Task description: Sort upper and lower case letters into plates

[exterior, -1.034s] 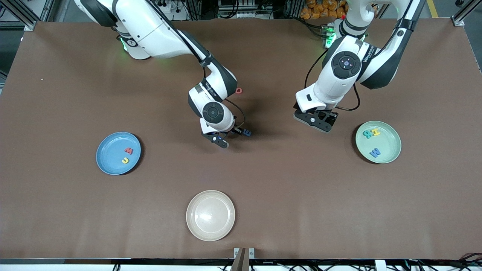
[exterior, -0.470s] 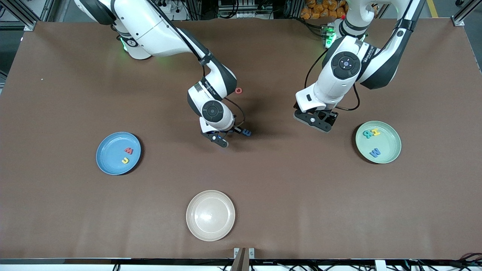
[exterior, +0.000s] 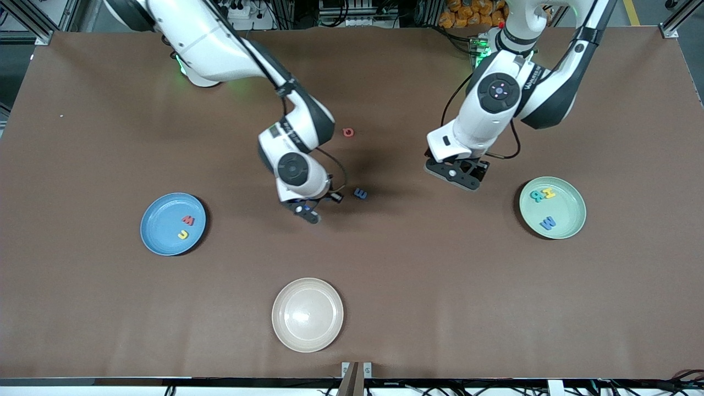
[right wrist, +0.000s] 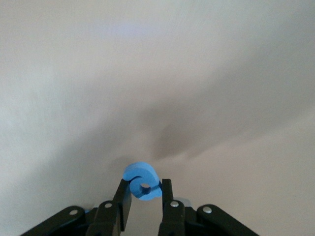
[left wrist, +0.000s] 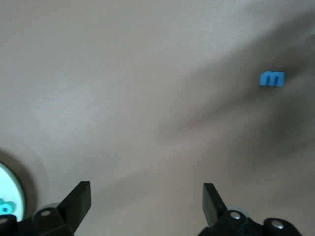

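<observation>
My right gripper (exterior: pixel 333 198) hangs over the middle of the table, shut on a small round blue letter (right wrist: pixel 141 181) that sits between its fingers (right wrist: pixel 124 196). A blue letter m (exterior: pixel 359 193) lies flat on the table just beside it, and a red letter (exterior: pixel 347 132) lies nearer the robots' bases. The blue plate (exterior: pixel 159 242) holds a red (exterior: pixel 187 220) and a yellow letter (exterior: pixel 183 234). The mint green plate (exterior: pixel 572 220) holds three letters. My left gripper (exterior: pixel 461 177) hovers open and empty over bare table between the m (left wrist: pixel 272 78) and the green plate (left wrist: pixel 7 187).
A cream-beige plate (exterior: pixel 330 335) stands near the table's front edge, nearer the front camera than both grippers. The brown table top (exterior: pixel 440 286) spreads wide between the plates.
My right gripper has shut on the round blue letter and drawn away from the m toward the right arm's end. The left arm has shifted slightly.
</observation>
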Available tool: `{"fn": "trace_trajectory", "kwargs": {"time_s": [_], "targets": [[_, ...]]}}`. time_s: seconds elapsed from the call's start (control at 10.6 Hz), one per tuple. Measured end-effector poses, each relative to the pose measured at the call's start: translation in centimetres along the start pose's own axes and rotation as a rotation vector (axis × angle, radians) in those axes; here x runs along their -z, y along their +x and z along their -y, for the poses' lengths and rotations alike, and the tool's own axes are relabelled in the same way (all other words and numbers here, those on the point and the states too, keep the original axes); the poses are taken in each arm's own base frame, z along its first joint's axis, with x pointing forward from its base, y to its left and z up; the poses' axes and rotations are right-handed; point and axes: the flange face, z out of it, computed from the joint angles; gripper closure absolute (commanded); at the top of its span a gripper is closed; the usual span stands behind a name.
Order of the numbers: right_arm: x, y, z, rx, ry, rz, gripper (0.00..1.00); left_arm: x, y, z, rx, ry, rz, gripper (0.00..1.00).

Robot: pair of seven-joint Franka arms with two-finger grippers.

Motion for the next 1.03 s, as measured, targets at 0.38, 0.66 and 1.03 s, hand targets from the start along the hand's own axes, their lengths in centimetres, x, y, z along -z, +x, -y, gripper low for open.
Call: {"fn": "trace_trajectory", "kwargs": {"time_s": [0.38, 0.66, 1.03], "targets": [[6.9, 15.9, -11.9, 0.018, -0.012, 0.030, 1.00, -0.6, -2.3, -11.7, -0.020, -0.017, 0.012, 0.00], [7.2, 25.8, -24.0, 0.072, -0.044, 0.026, 1.00, -3.4, -4.3, -19.7, -0.236, -0.020, -0.023, 0.00], [7.2, 30.7, -32.4, 0.089, -0.017, 0.047, 1.00, -10.0, -4.8, -24.3, -0.698, -0.005, -0.109, 0.00]]}}
